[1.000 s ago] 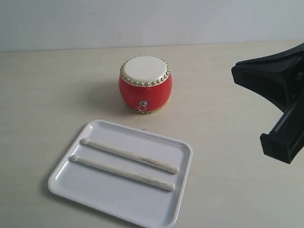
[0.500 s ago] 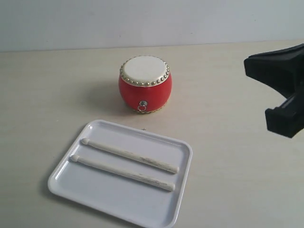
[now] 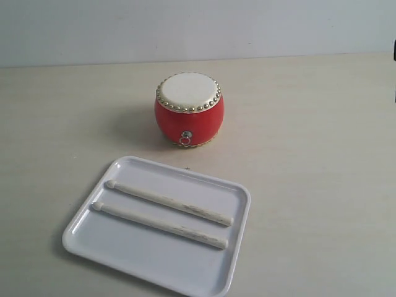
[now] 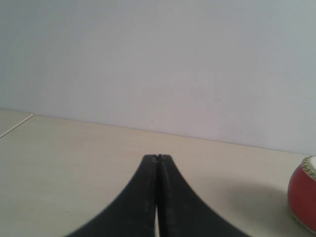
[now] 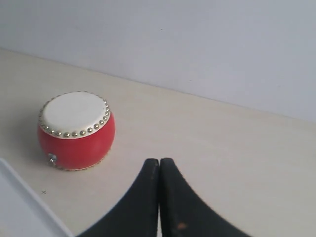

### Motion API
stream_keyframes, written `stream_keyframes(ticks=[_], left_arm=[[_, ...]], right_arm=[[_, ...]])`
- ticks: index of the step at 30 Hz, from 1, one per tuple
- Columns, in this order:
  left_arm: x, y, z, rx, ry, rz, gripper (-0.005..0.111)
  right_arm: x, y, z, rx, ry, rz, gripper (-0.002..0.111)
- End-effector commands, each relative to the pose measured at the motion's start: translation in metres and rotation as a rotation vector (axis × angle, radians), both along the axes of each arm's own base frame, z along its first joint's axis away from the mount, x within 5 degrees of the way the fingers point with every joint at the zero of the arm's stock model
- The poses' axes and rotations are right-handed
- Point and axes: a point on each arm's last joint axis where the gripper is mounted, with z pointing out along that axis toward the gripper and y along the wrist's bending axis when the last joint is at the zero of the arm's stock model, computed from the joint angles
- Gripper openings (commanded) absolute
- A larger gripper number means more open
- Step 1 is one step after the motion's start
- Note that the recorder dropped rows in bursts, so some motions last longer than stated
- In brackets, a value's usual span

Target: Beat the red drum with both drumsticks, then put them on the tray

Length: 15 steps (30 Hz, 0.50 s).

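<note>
The red drum point(image 3: 189, 110) stands upright on the table behind the white tray point(image 3: 127, 247). Two cream drumsticks lie side by side in the tray: one point(image 3: 168, 202) nearer the drum, the other point(image 3: 158, 224) nearer the front. My left gripper point(image 4: 157, 157) is shut and holds nothing; the drum's edge point(image 4: 303, 195) shows off to its side. Empty too, my right gripper point(image 5: 159, 161) is shut, with the drum point(image 5: 76, 130) a short way ahead and to one side. Neither gripper shows in the exterior view, bar a dark sliver at its right edge.
A pale wall rises behind the table. A corner of the tray point(image 5: 24, 210) shows in the right wrist view. Bare tabletop point(image 3: 322, 185) stretches to the right of the tray and drum.
The right arm has pulled away to the right and left the exterior view almost entirely. The drum, tray and drumsticks have not moved.
</note>
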Motion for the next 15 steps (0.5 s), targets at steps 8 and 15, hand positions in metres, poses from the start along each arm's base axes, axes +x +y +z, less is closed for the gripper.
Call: stream_keyframes(ticks=[8, 15], left_arm=[[0.000, 0.000, 0.000, -0.010, -0.010, 0.004, 0.000], [0.000, 0.000, 0.000, -0.010, -0.010, 0.004, 0.000]], right_arm=[[-0.019, -0.022, 0.019, 0.019, -0.149, -0.098, 0.000], [-0.048, -0.039, -0.006, 0.014, -0.231, -0.190, 0.000]])
